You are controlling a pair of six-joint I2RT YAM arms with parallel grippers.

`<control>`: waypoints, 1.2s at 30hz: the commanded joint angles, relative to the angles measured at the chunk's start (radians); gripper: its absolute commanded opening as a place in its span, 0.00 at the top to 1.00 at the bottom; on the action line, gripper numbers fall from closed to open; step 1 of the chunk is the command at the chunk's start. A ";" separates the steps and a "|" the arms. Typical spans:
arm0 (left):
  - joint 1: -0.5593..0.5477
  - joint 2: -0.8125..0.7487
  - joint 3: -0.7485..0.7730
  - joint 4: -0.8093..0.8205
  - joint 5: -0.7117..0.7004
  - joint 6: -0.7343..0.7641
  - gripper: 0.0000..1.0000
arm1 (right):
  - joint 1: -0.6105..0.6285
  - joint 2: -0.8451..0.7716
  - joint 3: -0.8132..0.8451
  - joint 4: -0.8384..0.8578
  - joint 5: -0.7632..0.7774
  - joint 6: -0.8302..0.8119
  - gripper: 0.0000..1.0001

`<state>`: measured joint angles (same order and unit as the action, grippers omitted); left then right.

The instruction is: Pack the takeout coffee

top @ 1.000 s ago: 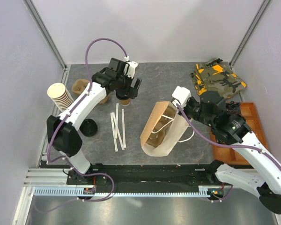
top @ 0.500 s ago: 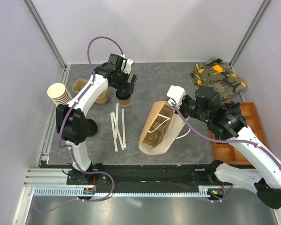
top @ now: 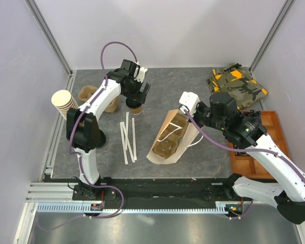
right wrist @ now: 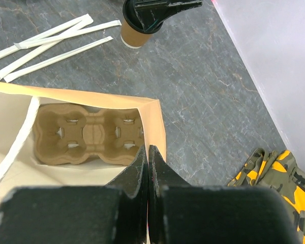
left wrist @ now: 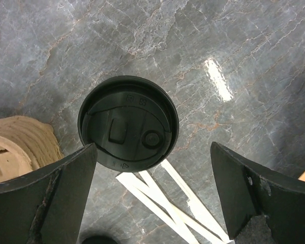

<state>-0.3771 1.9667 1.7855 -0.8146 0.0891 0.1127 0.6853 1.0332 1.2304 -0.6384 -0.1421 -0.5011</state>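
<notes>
The takeout coffee (top: 135,108), a small brown cup with a black lid, stands upright on the grey table left of the paper bag (top: 165,147). My left gripper (top: 135,98) hangs just above it, open. In the left wrist view the lid (left wrist: 128,123) lies between and beyond the spread fingers (left wrist: 51,195), nearer the left one, and the gripper (left wrist: 152,190) holds nothing. My right gripper (top: 189,118) is shut on the bag's top rim (right wrist: 155,122) and holds the mouth open. A pulp cup carrier (right wrist: 86,133) lies inside the bag. The coffee also shows in the right wrist view (right wrist: 134,31).
Several wrapped straws (top: 128,136) lie in front of the coffee, left of the bag. A tall stack of cups (top: 66,104), a loose black lid (top: 95,138) and a pulp carrier (top: 90,95) are at the left. A camouflage cloth (top: 236,84) and an orange tray (top: 262,147) are at the right.
The left gripper has stayed over the coffee while its arm swung right, away from the left wall. The right gripper has drawn the bag's rim leftward, and the bag has tipped and slid a little left.
</notes>
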 commanded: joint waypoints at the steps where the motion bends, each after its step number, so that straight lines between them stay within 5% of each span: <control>1: 0.009 0.011 0.051 0.009 0.005 0.042 0.02 | 0.002 0.013 0.053 0.000 -0.013 0.010 1.00; 19: 0.040 0.043 0.071 0.011 0.024 0.079 0.01 | 0.003 0.053 0.063 0.000 -0.020 0.026 1.00; 36: 0.047 0.075 0.040 0.037 0.038 0.108 0.16 | 0.002 0.090 0.095 -0.004 -0.013 0.029 1.00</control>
<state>-0.3347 2.0296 1.8210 -0.8051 0.0921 0.1860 0.6853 1.1130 1.2743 -0.6514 -0.1452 -0.4854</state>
